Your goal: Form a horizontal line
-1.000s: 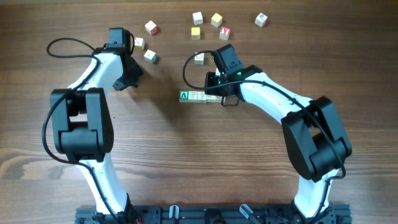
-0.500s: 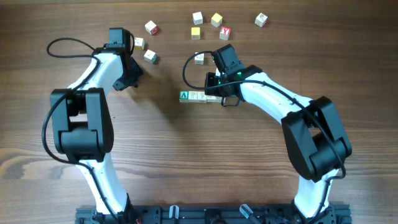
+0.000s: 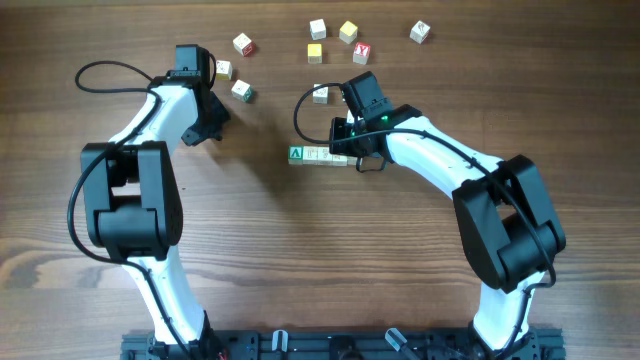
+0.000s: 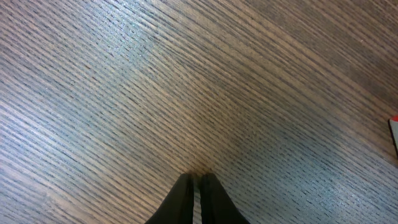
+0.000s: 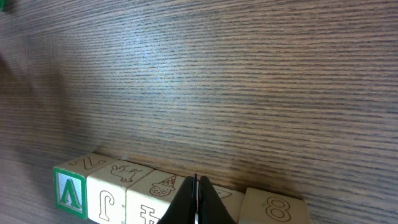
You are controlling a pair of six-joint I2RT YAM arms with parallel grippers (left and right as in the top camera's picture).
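Note:
The horizontal line (image 3: 318,155) lies mid-table, a row of pale letter cubes with a green-faced cube (image 3: 296,154) at its left end. In the right wrist view the horizontal line (image 5: 152,193) runs along the bottom edge, from the green cube (image 5: 68,193) to a cube marked 8 (image 5: 273,206) on the right. My right gripper (image 5: 195,179) is shut and empty. Its tips hang over the row between the third and fourth cubes. My left gripper (image 4: 194,177) is shut over bare wood, up at the left (image 3: 212,132).
Several loose letter cubes lie along the far edge, among them one (image 3: 243,44), one (image 3: 241,90) near my left arm, one (image 3: 320,94) just beyond my right wrist, and one (image 3: 420,32) at the far right. A cube's edge (image 4: 395,134) shows in the left wrist view.

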